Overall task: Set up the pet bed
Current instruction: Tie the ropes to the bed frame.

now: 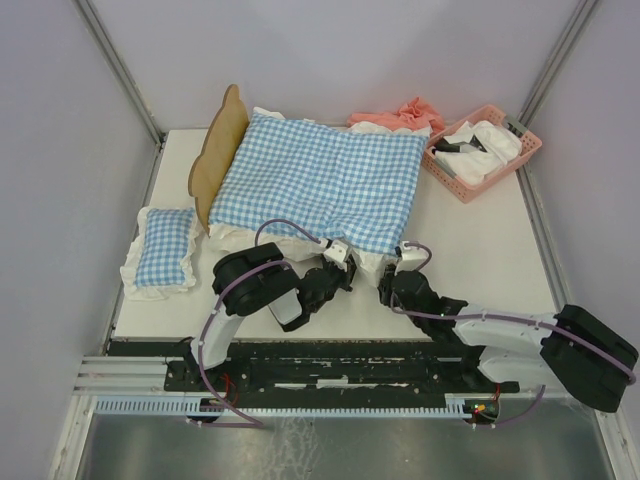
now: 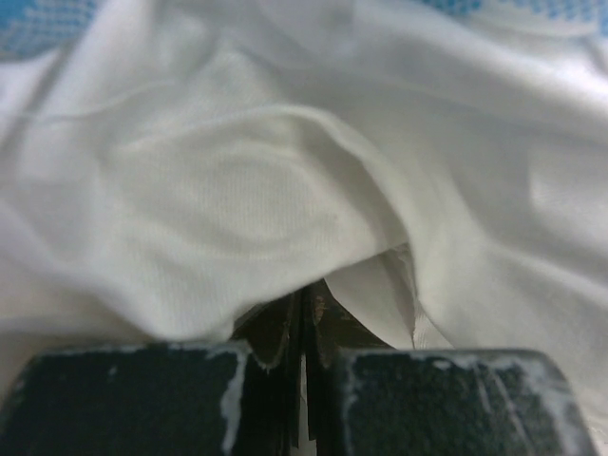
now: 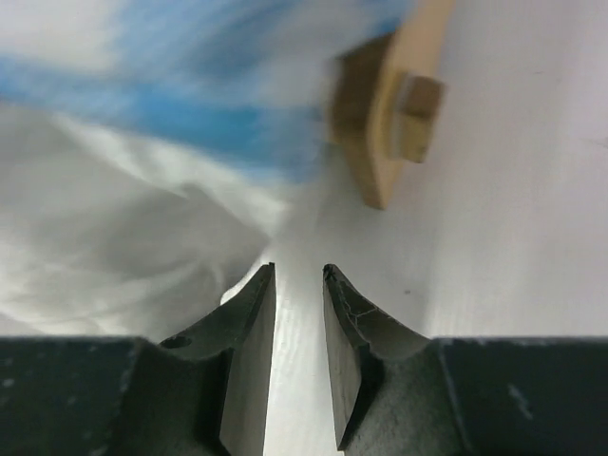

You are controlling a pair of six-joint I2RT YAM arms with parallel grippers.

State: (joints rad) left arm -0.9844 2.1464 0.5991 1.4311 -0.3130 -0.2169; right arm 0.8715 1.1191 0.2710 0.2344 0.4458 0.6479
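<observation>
Small pillow (image 1: 165, 248): blue-and-white checked cloth with a white frill, a soft oblong. It lies at the far left of the surface, just beside the headboard.

Pet bed (image 1: 216, 158): light-wood frame left of centre, with a flat wavy headboard upright at its left end. The body is hidden under a large cushion (image 1: 325, 180) in blue-and-white check, whose white frill (image 2: 237, 190) spills over the near side.

Left gripper (image 1: 338, 258): black, at the bed's near edge. The jaws are closed together and the tips are buried in the frill. Whether a fold is pinched cannot be told.

Right gripper (image 3: 297, 271): at the bed's near right end, jaws narrowly parted with nothing between them. A squared frame corner (image 3: 389, 114) with a block foot is just ahead, and the frill is to its left.

Crumpled cloth (image 1: 405, 112): coral pink, at the far edge, touching the cushion.

Basket (image 1: 446, 180): pink plastic lattice, rectangular, at the far right, holding white bundles.

Surface (image 1: 480, 250): white and smooth. Walls (image 1: 350, 50): pale grey, with metal uprights at the corners.
</observation>
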